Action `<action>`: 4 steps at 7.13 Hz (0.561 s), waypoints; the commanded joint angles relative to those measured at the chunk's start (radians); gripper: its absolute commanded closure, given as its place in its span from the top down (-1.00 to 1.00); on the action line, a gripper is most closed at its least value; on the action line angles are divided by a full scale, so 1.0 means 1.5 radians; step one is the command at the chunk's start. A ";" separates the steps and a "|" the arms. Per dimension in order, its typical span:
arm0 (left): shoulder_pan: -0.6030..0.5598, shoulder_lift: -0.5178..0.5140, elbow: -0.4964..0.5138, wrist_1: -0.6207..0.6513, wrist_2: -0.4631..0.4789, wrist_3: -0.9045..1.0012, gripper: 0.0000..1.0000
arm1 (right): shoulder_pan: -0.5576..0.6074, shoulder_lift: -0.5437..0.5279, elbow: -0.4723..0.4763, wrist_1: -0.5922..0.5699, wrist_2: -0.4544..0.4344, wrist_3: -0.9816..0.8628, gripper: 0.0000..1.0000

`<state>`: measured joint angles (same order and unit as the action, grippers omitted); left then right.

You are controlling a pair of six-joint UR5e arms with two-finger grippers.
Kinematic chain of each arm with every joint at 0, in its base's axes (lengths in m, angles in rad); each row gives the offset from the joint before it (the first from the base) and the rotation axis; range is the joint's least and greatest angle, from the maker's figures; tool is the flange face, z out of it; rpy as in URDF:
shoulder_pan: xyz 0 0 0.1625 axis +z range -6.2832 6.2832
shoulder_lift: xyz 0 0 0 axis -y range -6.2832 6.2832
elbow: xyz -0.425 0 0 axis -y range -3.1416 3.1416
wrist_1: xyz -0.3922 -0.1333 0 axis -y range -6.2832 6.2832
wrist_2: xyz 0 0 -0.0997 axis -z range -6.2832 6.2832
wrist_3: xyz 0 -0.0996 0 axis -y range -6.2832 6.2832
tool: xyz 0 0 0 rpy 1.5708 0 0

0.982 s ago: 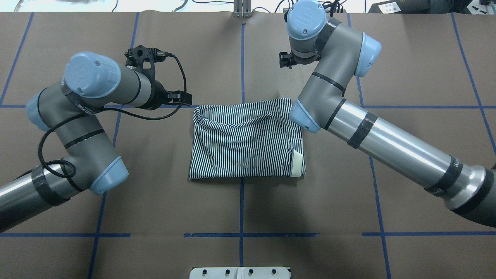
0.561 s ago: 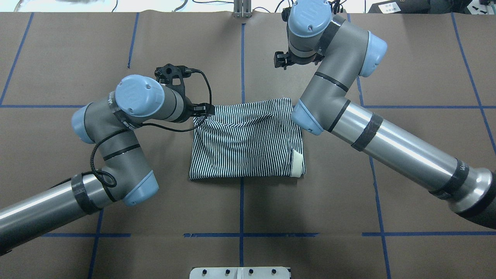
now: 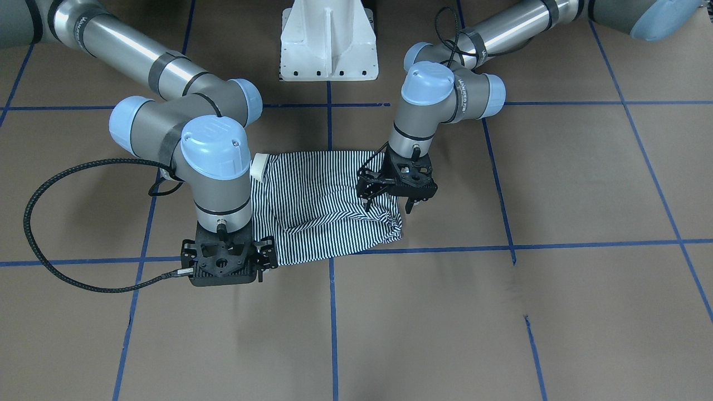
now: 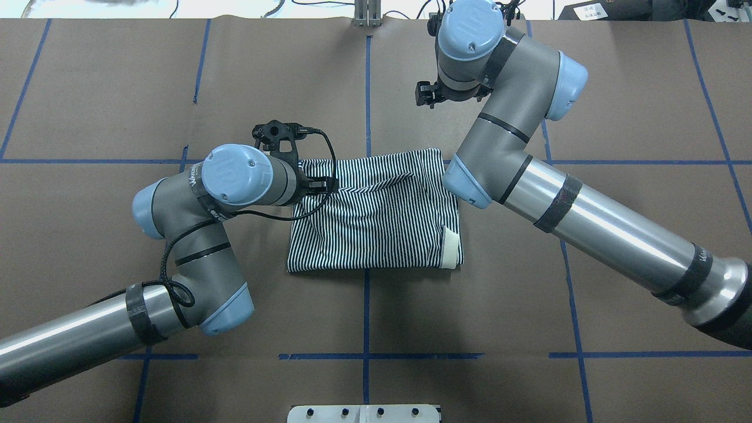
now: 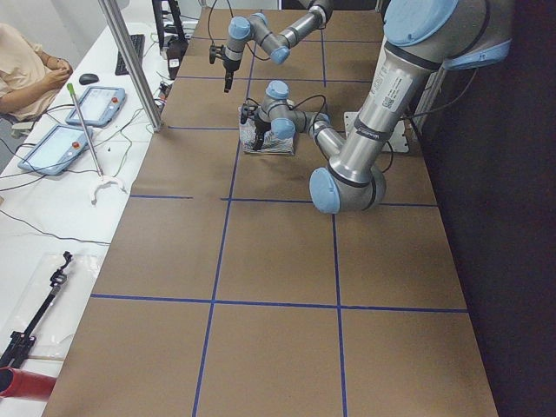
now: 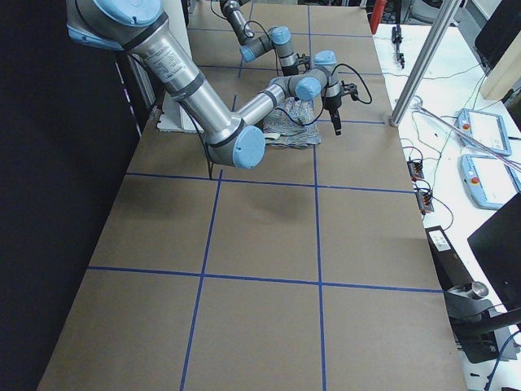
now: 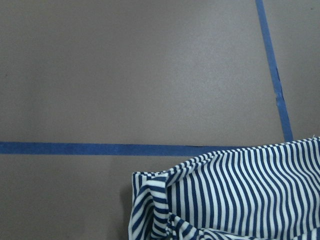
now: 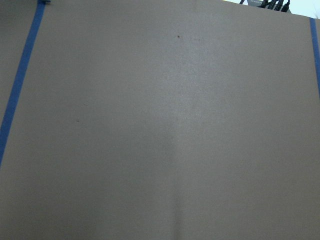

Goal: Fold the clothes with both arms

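Observation:
The striped polo shirt (image 4: 376, 217) lies folded into a rough rectangle at the table's middle. Its cream collar (image 4: 451, 249) shows at the near right corner. The shirt also shows in the front view (image 3: 317, 211) and the left wrist view (image 7: 240, 195). My left gripper (image 3: 388, 206) hangs just above the shirt's rumpled far left corner, its two fingers apart, holding nothing. From overhead its camera mount (image 4: 281, 134) and finger tips show. My right gripper (image 3: 225, 264) points down over bare table beyond the shirt's far right corner. Its fingers are hidden under the wrist (image 4: 432, 94).
The table is covered in brown paper (image 4: 617, 235) with blue tape lines (image 4: 365, 352). The white pedestal base (image 3: 328, 39) stands at the near edge. An operator (image 5: 26, 61) and tablets (image 5: 61, 143) are on a side table beyond the far edge.
My left arm has swung right and brought its gripper from open table to the shirt's far left corner. My right arm has shifted slightly and stays beyond the shirt.

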<state>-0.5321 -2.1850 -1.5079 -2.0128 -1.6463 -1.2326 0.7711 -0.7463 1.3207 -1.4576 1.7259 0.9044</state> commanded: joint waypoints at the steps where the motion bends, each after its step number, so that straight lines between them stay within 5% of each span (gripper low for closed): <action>1: 0.014 0.004 0.000 0.000 0.015 0.003 1.00 | -0.001 -0.002 0.000 0.001 0.000 0.000 1.00; 4: 0.023 0.009 0.008 0.000 0.030 0.014 1.00 | -0.002 -0.005 0.000 0.002 0.000 0.001 1.00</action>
<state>-0.5035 -2.1722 -1.5037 -2.0126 -1.6088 -1.2231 0.7689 -0.7533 1.3208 -1.4545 1.7257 0.9064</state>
